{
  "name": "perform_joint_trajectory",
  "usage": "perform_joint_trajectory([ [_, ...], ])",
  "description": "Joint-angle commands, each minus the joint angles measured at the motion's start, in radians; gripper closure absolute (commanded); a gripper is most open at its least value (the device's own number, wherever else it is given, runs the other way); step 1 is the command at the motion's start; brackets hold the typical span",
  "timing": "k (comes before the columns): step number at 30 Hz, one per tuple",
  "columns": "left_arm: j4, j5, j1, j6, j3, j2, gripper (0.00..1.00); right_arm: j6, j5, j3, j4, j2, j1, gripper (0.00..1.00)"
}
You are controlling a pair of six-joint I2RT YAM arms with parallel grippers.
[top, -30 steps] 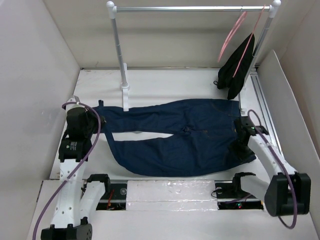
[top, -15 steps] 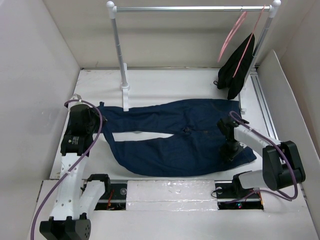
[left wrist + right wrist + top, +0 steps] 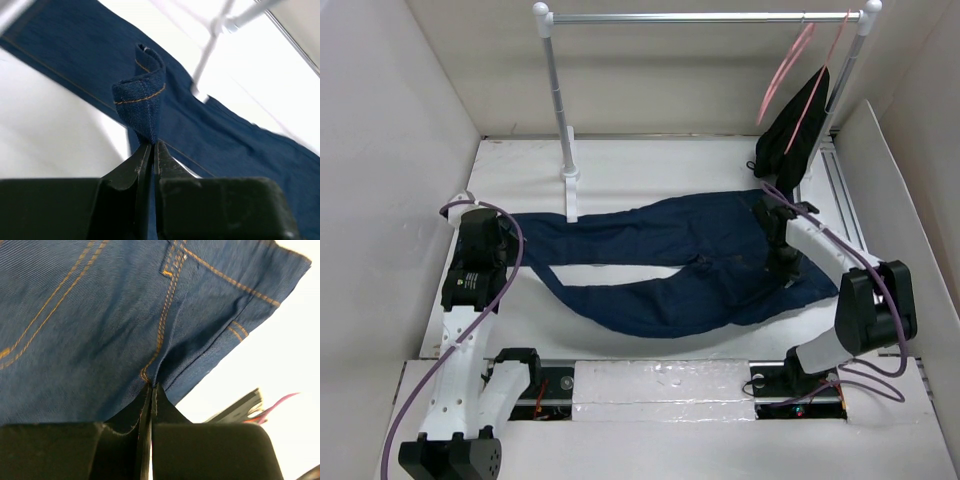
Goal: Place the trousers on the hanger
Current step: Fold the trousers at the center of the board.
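Observation:
The trousers (image 3: 660, 262) are dark navy jeans lying flat across the table, legs to the left and waist to the right. My left gripper (image 3: 512, 235) is shut on a leg hem; in the left wrist view the hem (image 3: 142, 95) curls up out of the closed tips (image 3: 151, 145). My right gripper (image 3: 786, 275) is shut on a pinch of denim (image 3: 150, 371) near the waist seam, just above its tips (image 3: 151, 386). The pale-pink hanger (image 3: 782, 72) hangs empty at the right end of the rail, behind and above the waist.
A metal rail (image 3: 700, 17) spans the back on white posts; the left post (image 3: 567, 130) stands just behind the legs. A second pink hanger carries a black garment (image 3: 795, 135) at the right. White walls close in both sides.
My right gripper has moved from the near right edge of the waist inward and back, and has shut on the denim. The waist has shifted with it. The left arm has hardly moved.

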Motion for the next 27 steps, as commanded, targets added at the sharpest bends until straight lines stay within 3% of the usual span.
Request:
perform_joint_trajectory([
  [1,0.013,-0.190,-0.005,0.046,0.021,-0.004,1.00,-0.288,0.102,0.080,-0.010,-0.007,0.010,1.00],
  [7,0.004,-0.410,0.009,0.034,0.067,0.082,1.00,-0.494,-0.068,0.036,0.161,-0.120,0.010,1.00],
  [11,0.004,-0.397,0.107,0.017,0.178,0.213,1.00,-0.609,-0.231,0.035,0.344,-0.068,-0.020,1.00],
  [13,-0.019,-0.374,0.118,-0.005,0.217,0.278,1.00,-0.649,-0.262,0.090,0.383,0.033,-0.011,1.00],
  [16,-0.029,-0.361,0.118,-0.020,0.223,0.301,1.00,-0.692,-0.360,0.077,0.487,0.091,-0.011,0.76],
  [17,-0.030,-0.352,0.118,-0.022,0.211,0.303,1.00,-0.692,-0.410,0.042,0.507,0.088,-0.011,0.60],
  [18,-0.039,-0.328,0.118,-0.025,0.204,0.300,1.00,-0.700,-0.439,0.025,0.530,0.081,-0.022,0.32],
  [21,-0.052,-0.292,0.118,-0.029,0.182,0.289,1.00,-0.715,-0.504,-0.003,0.530,-0.008,-0.047,0.11],
  [25,-0.044,-0.181,0.118,-0.029,0.125,0.238,1.00,-0.694,-0.453,-0.007,0.421,-0.198,-0.123,0.10],
  [27,-0.018,-0.092,0.118,-0.037,0.070,0.179,1.00,-0.648,-0.453,-0.052,0.409,-0.306,-0.223,0.10],
])
